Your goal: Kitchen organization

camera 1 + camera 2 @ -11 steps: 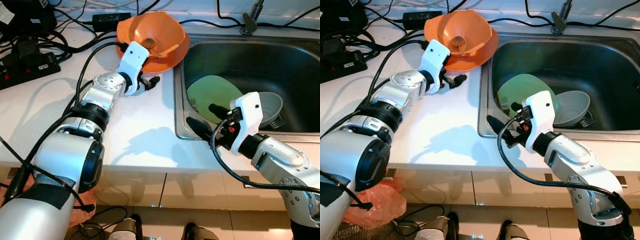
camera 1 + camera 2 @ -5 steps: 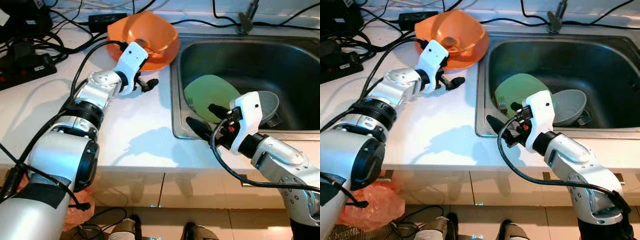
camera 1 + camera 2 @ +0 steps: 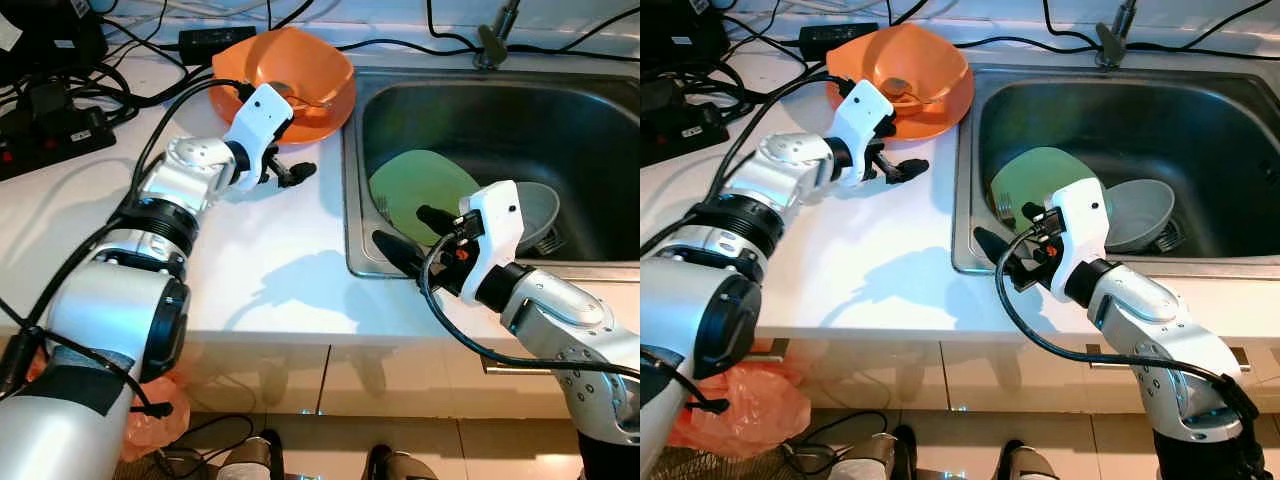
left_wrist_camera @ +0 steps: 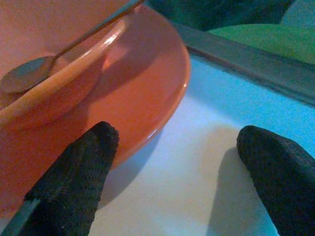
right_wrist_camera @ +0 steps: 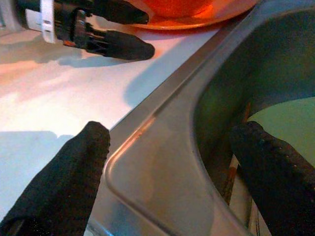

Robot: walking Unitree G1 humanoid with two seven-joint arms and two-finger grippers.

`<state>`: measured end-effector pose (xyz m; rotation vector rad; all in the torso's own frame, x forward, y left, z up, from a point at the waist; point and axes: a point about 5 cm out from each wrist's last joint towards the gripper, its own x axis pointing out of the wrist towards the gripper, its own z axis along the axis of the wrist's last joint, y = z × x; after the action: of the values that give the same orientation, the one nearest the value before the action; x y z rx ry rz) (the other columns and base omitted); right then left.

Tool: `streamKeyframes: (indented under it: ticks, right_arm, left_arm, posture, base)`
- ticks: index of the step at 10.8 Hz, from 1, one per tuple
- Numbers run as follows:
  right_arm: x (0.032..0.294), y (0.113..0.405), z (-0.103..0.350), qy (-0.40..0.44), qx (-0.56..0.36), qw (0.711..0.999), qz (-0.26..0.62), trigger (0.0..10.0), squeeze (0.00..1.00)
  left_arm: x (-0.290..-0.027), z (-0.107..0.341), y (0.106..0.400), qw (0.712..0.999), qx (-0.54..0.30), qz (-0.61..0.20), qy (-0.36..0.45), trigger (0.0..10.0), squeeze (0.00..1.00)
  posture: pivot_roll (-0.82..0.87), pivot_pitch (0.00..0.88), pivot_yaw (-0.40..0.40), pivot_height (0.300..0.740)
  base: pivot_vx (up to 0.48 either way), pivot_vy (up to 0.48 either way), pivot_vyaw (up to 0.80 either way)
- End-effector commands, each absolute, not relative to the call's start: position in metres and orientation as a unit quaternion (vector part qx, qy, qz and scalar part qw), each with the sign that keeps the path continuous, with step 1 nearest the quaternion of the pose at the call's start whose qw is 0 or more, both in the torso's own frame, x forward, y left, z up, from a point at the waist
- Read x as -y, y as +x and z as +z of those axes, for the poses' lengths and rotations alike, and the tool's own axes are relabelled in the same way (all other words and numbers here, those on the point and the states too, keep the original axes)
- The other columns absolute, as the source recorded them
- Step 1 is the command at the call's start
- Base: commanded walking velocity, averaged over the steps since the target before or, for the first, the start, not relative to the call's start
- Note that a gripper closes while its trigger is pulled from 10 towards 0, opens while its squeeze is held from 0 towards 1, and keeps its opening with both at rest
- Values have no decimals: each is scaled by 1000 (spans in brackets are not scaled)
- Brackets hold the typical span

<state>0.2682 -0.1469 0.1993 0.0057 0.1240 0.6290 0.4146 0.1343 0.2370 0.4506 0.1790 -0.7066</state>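
— Working down from the biggest thing: you have the white table (image 3: 90, 215) on the left and the steel sink (image 3: 352, 190) on the right. What sits where?

— On the far part of the table, just left of the sink's rim, the orange plate (image 3: 335, 108) carries an orange bowl (image 3: 290, 62) with a spoon (image 4: 29, 78) lying in it. Down in the sink a green plate (image 3: 425, 190) leans beside a grey bowl (image 3: 540, 210). A tangle of black cables (image 3: 70, 95) lies far left.

— And your arms?

— Your left gripper (image 3: 283, 163) sits at the near edge of the orange plate, fingers released and spread; in the wrist view one fingertip (image 4: 93, 147) looks tucked against the plate's rim and the other stands well apart over bare table. Your right gripper (image 3: 412, 238) hovers over the sink's near left corner, fingers also spread, one on each side of the rim, grasping nothing.

— So how do you take the plate well?

— My judgement: slide one left finger under the plate's lip, bring the other over the top, and clench slowly. The stack looks top-heavy, so lift level or the spoon and bowl may slide. Keep the right arm parked clear of the path.
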Motion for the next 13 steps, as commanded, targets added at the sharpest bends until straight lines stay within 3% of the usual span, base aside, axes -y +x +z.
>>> streamKeyframes:
  ticks: [1, 7, 10, 13]
  right_arm:
    - [147, 269, 203, 3, -51, 949, 311, 10000, 0]
    - [145, 275, 203, 4, -45, 949, 311, 10000, 0]
    - [144, 276, 203, 5, -40, 950, 309, 10000, 0]
    - [144, 272, 203, 6, -42, 951, 307, 10000, 0]
  left_arm:
    - [-132, 240, 414, 899, -98, -366, 222, 10000, 0]
    - [-128, 262, 407, 860, -69, -452, 225, 10000, 0]
    - [-131, 274, 414, 904, -26, -378, 200, 10000, 0]
    - [-128, 256, 416, 921, -39, -345, 175, 10000, 0]
  posture:
    - [-48, 156, 6, 740]
    - [-30, 142, 11, 740]
    - [-32, 138, 20, 740]
    - [-54, 155, 22, 740]
  base:
    - [0, 0, 0]
    - [0, 0, 0]
    - [0, 0, 0]
    - [0, 0, 0]
